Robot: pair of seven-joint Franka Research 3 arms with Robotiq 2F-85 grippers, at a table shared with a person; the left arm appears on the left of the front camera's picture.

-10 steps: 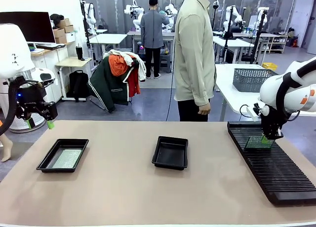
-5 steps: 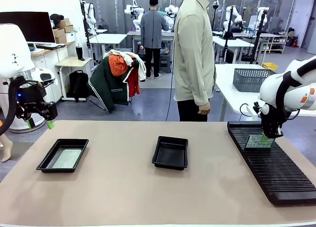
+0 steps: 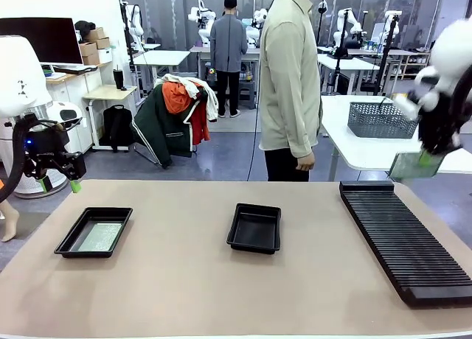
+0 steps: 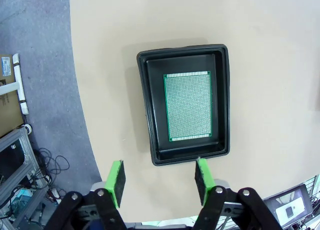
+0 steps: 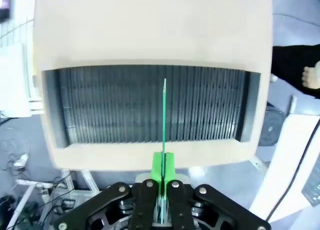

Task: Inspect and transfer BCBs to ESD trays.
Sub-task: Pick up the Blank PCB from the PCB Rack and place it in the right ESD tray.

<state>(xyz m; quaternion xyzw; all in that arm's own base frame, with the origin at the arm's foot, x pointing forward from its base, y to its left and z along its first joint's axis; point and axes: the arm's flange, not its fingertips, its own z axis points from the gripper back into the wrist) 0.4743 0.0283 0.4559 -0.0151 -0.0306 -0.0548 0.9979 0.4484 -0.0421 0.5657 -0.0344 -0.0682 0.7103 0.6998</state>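
The right tool (image 3: 425,160) hangs high over the far right end of the table (image 3: 177,287). Its fingers are pressed together on one edge of a BCB (image 3: 410,166), which it pinches well clear of the black slotted rack (image 3: 404,239) below. In the right wrist view this board shows edge-on as a thin green line over the rack's ribs, with open air on both sides.

The left tool (image 4: 159,177) hovers above the table's left end with its green pads (image 4: 116,182) spread wide apart, above one short wall of the left ESD tray (image 4: 145,110). A second BCB (image 4: 188,106) lies flat on that tray's floor, with a black margin showing along all four of its edges.

The middle ESD tray (image 3: 234,234) sits near the table's centre, well apart from the left tray and the rack, with bare tabletop on every side. A person (image 3: 289,81) stands just beyond the table's far edge.
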